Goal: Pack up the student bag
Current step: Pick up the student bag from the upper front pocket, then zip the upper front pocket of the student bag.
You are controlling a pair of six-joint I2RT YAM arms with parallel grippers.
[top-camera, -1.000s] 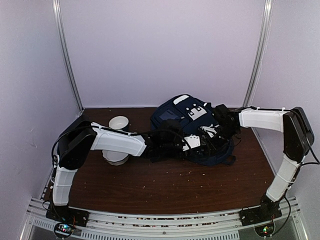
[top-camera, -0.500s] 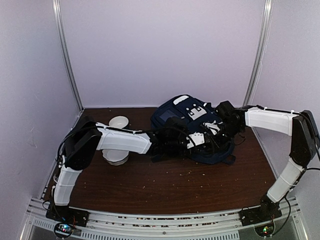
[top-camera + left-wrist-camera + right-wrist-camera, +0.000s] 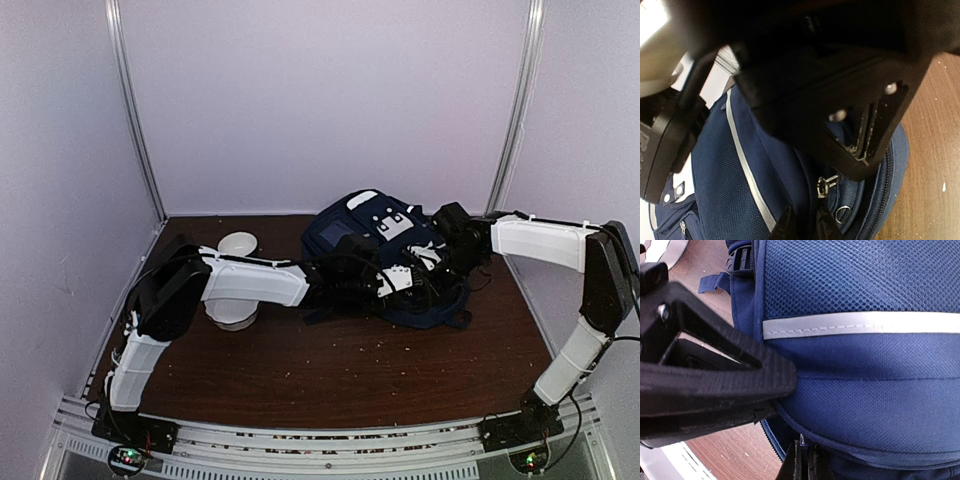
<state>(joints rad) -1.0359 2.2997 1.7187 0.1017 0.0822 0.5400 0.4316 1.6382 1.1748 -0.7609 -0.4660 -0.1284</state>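
Note:
The student bag (image 3: 365,225), navy with thin white stripes and white buckle patches, lies at the back middle of the brown table. My left gripper (image 3: 390,284) reaches over its near side. In the left wrist view its fingertips (image 3: 807,227) are shut on a dark fold of the bag (image 3: 715,175) beside a metal zipper pull (image 3: 825,184). My right gripper (image 3: 427,268) comes in from the right. In the right wrist view its fingertips (image 3: 804,462) are pressed together on the bag's edge (image 3: 865,280) by the zipper teeth. The two grippers nearly touch.
A white bowl (image 3: 237,244) stands left of the bag. Another white bowl (image 3: 232,313) sits under my left arm. Pale walls with metal posts close in the back and sides. Crumbs dot the table (image 3: 340,375) in front.
My left arm has stretched a little further right toward the bag. My right arm's elbow has shifted right and its gripper has settled on the bag. The bag has hardly moved.

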